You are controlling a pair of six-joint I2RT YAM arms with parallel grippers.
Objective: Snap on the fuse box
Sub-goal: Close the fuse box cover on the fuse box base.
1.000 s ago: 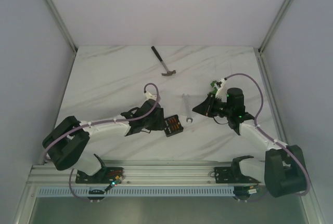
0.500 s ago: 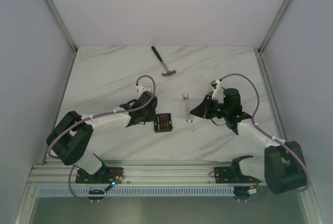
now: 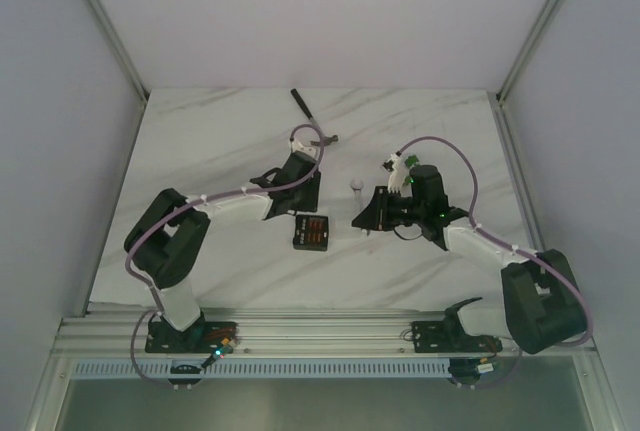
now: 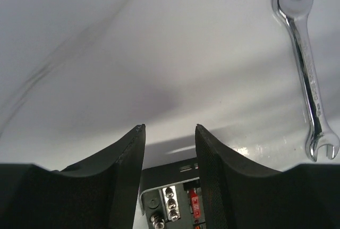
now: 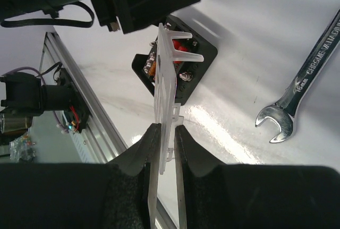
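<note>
White marbled table (image 3: 200,151), grey walls (image 3: 60,151); right gripper (image 5: 166,131) pinches clear lid (image 5: 168,75).

White marbled table (image 3: 200,141) with fuse box (image 3: 310,232), wrench (image 4: 306,64), hammer (image 3: 300,99).

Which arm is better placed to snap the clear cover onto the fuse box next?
Right. The right tool grips the clear cover close to the fuse box; the left tool is open and empty, hovering just behind the box.
</note>
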